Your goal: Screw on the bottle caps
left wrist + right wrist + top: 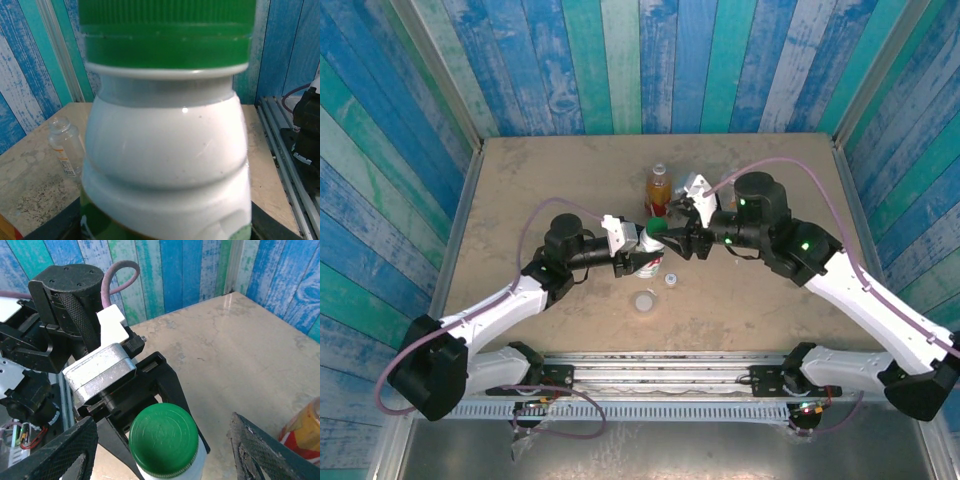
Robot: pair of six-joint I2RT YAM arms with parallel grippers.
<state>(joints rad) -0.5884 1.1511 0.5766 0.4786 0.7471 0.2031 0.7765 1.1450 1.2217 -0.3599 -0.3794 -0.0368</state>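
Left gripper (640, 254) pinches the white bottle (165, 150) at table (550, 180) centre from nine o'clock; right gripper (164, 420), in from three, has fingers spread clear of the green cap (164, 440). Light, slick plastic, I'd say: take the cap's ribbed rim.

We see a mottled tan table (560, 180) boxed in by plank walls (650, 60) painted streaky blue and green, evenly lit.
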